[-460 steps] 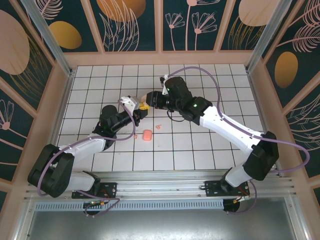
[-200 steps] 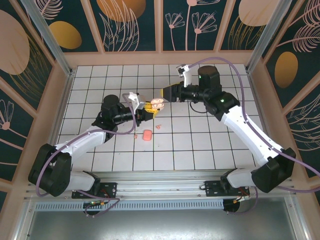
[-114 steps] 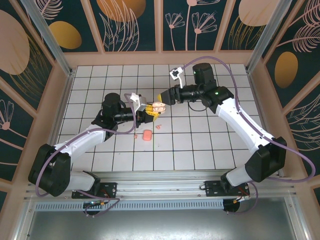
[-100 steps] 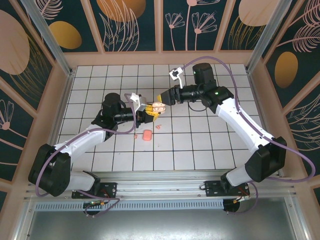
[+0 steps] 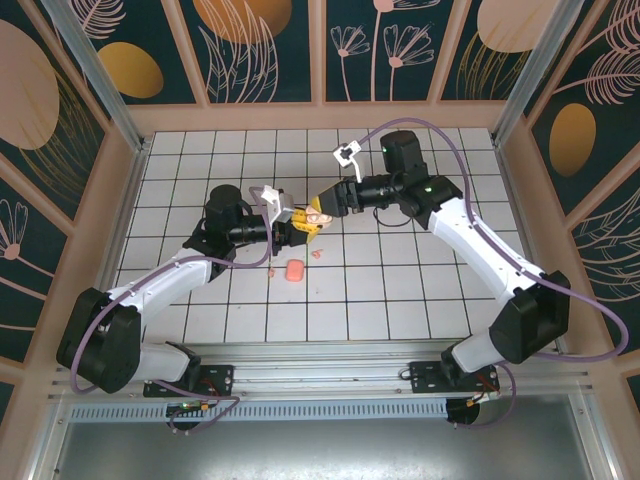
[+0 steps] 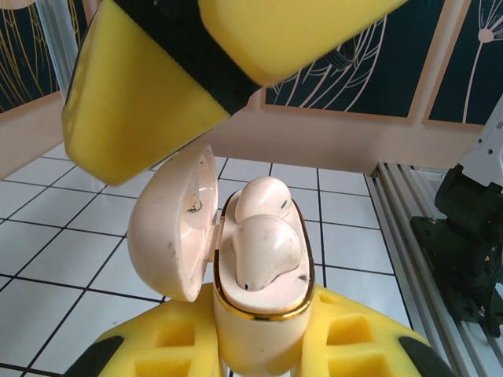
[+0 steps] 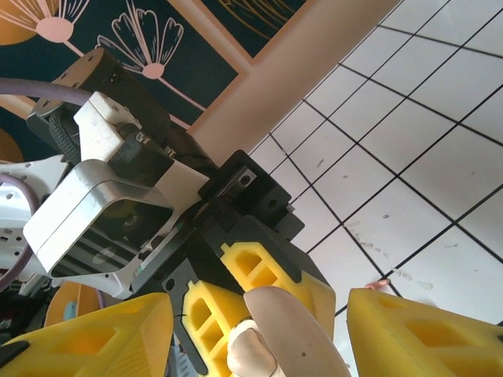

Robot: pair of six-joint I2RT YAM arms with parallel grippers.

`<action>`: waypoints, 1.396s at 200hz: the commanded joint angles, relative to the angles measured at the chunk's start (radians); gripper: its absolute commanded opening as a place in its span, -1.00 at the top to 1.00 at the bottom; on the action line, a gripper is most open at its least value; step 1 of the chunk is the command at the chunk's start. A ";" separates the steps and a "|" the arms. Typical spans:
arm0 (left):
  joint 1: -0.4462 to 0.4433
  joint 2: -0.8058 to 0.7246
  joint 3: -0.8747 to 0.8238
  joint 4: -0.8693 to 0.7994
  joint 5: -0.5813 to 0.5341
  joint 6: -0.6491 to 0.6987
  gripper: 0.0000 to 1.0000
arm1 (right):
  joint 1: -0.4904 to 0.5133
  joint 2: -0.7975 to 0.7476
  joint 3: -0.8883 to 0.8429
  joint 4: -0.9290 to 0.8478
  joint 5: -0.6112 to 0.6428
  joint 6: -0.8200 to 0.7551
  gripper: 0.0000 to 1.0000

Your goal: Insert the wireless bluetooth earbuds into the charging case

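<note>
My left gripper point(image 5: 303, 220) is shut on the pale-pink charging case point(image 6: 263, 314), holding it above the tiles between its yellow fingers point(image 6: 354, 338). The case's lid point(image 6: 177, 228) hangs open to the left. Two pale-pink earbuds point(image 6: 263, 247) sit in the case's wells, one behind the other. My right gripper point(image 5: 322, 203) is open just above the case. In the right wrist view its yellow fingers point(image 7: 424, 334) stand wide apart on either side of the lid point(image 7: 302, 334), apart from it. The same fingers loom over the case in the left wrist view point(image 6: 141, 102).
A salmon-pink rounded-square box point(image 5: 294, 270) lies on the white tiled table point(image 5: 400, 290) below the grippers. Tiny pink bits lie near it, one to its right point(image 5: 318, 254) and one to its left point(image 5: 270, 273). Wooden walls point(image 5: 320, 115) ring the table.
The right gripper pulled away to the right, then came back left and down to the case. The left gripper kept the open case lifted, moving a little to the right and turning.
</note>
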 commanded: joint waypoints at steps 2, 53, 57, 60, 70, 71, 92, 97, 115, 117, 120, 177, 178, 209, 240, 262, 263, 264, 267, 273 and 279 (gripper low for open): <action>-0.008 -0.014 0.033 -0.001 -0.010 0.027 0.69 | 0.008 0.015 -0.001 0.025 -0.053 -0.001 -0.21; -0.008 -0.008 0.040 0.002 -0.046 0.023 0.70 | 0.031 -0.006 -0.006 0.008 -0.064 -0.008 -0.12; -0.008 -0.011 0.039 0.003 -0.060 0.021 0.70 | 0.031 -0.011 -0.009 0.009 -0.067 -0.010 -0.12; -0.008 -0.013 0.037 0.004 -0.070 0.020 0.70 | 0.031 -0.015 -0.012 0.010 -0.067 -0.009 -0.11; -0.008 -0.018 0.031 0.004 -0.099 0.024 0.71 | 0.031 -0.032 -0.024 0.017 -0.073 -0.007 -0.08; -0.008 -0.017 0.030 0.004 -0.101 0.024 0.71 | 0.031 -0.033 -0.024 0.018 -0.073 -0.007 -0.08; -0.008 -0.018 0.030 0.004 -0.120 0.025 0.70 | 0.027 -0.072 -0.053 0.040 -0.069 0.002 -0.07; -0.007 -0.016 0.031 0.005 -0.121 0.021 0.70 | 0.024 -0.082 -0.061 0.047 -0.062 0.005 -0.07; -0.008 -0.005 0.040 0.005 -0.134 -0.007 0.71 | 0.020 -0.123 -0.091 0.077 -0.002 0.046 -0.07; -0.008 -0.005 0.041 0.005 -0.138 -0.013 0.71 | 0.020 -0.128 -0.096 0.081 0.007 0.050 -0.07; -0.008 -0.002 0.041 0.006 -0.143 -0.020 0.71 | 0.019 -0.134 -0.100 0.086 0.025 0.060 -0.07; -0.039 0.112 0.153 -0.087 -0.289 -0.263 0.75 | -0.183 -0.312 -0.298 0.213 0.347 0.331 -0.08; -0.041 0.116 0.155 -0.089 -0.290 -0.269 0.75 | -0.188 -0.316 -0.302 0.213 0.352 0.336 -0.08; -0.077 0.237 0.276 -0.130 -0.334 -0.434 0.79 | -0.315 -0.399 -0.419 0.203 0.416 0.463 -0.08; -0.125 0.352 0.406 -0.195 -0.371 -0.549 0.80 | -0.366 -0.454 -0.514 0.179 0.466 0.499 -0.08; -0.165 0.447 0.500 -0.258 -0.388 -0.601 0.80 | -0.385 -0.475 -0.555 0.156 0.497 0.501 -0.08; -0.166 0.451 0.504 -0.260 -0.388 -0.603 0.80 | -0.386 -0.476 -0.556 0.154 0.498 0.501 -0.08; -0.167 0.455 0.506 -0.261 -0.388 -0.606 0.80 | -0.387 -0.477 -0.558 0.154 0.499 0.501 -0.08; -0.173 0.465 0.519 -0.269 -0.389 -0.612 0.80 | -0.390 -0.480 -0.563 0.153 0.504 0.502 -0.08; -0.184 0.487 0.542 -0.282 -0.393 -0.628 0.81 | -0.397 -0.485 -0.572 0.154 0.509 0.504 -0.08; -0.191 0.508 0.564 -0.294 -0.396 -0.644 0.80 | -0.406 -0.492 -0.582 0.157 0.511 0.507 -0.08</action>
